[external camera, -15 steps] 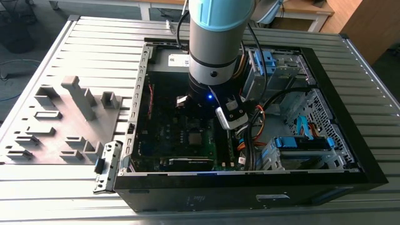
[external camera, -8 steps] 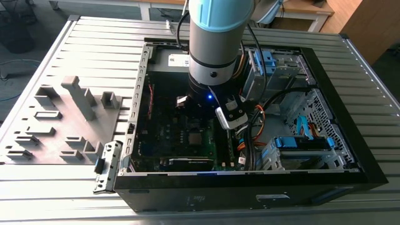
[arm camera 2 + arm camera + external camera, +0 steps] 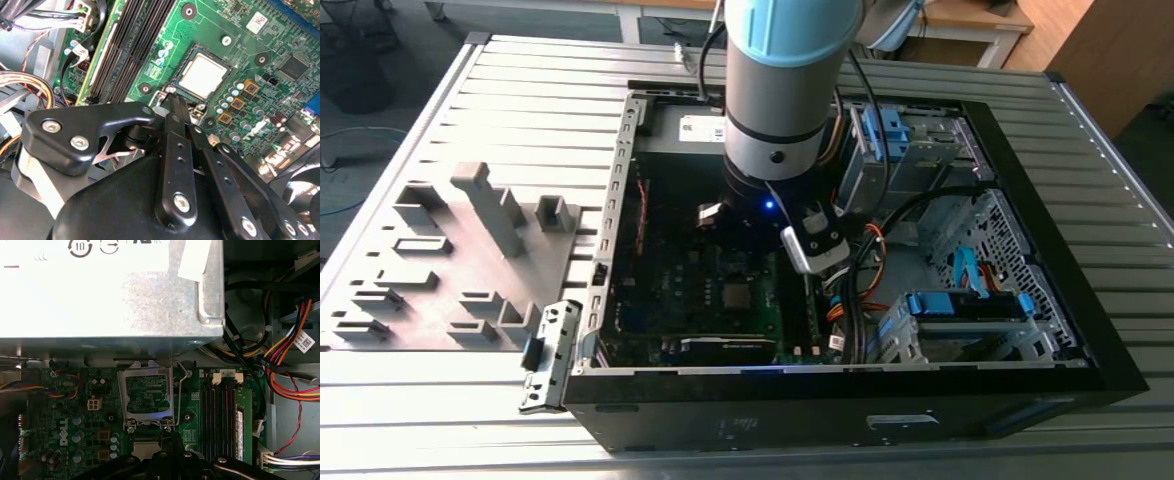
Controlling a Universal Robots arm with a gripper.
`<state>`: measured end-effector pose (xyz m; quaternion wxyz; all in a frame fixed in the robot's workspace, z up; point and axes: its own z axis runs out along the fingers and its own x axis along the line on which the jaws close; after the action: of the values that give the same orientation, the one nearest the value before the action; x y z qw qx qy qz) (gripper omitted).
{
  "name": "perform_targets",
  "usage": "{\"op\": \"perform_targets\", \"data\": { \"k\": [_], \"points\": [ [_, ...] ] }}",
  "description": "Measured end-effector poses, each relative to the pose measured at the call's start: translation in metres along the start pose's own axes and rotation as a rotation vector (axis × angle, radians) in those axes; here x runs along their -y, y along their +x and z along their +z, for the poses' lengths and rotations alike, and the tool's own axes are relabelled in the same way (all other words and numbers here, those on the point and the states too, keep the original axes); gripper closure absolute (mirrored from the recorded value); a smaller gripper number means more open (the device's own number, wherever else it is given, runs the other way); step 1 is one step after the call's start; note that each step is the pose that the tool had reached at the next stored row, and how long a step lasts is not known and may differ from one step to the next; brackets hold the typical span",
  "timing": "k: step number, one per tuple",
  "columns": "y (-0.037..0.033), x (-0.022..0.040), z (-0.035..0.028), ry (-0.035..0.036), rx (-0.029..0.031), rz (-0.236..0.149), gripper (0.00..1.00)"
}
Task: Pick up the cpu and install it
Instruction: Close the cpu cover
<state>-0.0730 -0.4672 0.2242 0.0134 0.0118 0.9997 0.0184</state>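
Note:
The cpu [image 3: 202, 76], a small square chip with a pale silver top, lies flat in its socket on the green motherboard [image 3: 280, 35]. In the exterior view the cpu [image 3: 738, 294] sits mid-board inside the open computer case [image 3: 1014, 390], below the arm's wrist. My gripper [image 3: 175, 107] hangs just beside the socket's edge, its black fingers [image 3: 181, 150] drawn together with nothing between them. In the first wrist view the socket's metal load plate [image 3: 148, 395] stands raised, the gripper [image 3: 169, 434] is at its hinge edge, and a pale part of the cpu [image 3: 142, 450] shows behind it.
A large grey metal box [image 3: 100, 290] with a white label overhangs the board. Memory slots [image 3: 222, 415] flank the socket, and red, orange and yellow cables [image 3: 285, 355] run past them. Drive cages [image 3: 961, 310] fill the case's right; a grey fixture plate [image 3: 467, 250] lies outside it at the exterior view's left.

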Motion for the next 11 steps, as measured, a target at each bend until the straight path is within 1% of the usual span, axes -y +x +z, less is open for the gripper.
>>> {"op": "perform_targets", "data": {
  "k": [6, 11],
  "points": [
    [-0.0014, -0.0018, 0.0015, 0.0, 0.0, 0.0, 0.89],
    [-0.0017, -0.0019, 0.0064, -0.0003, -0.0001, -0.005, 0.89]
  ]
}}
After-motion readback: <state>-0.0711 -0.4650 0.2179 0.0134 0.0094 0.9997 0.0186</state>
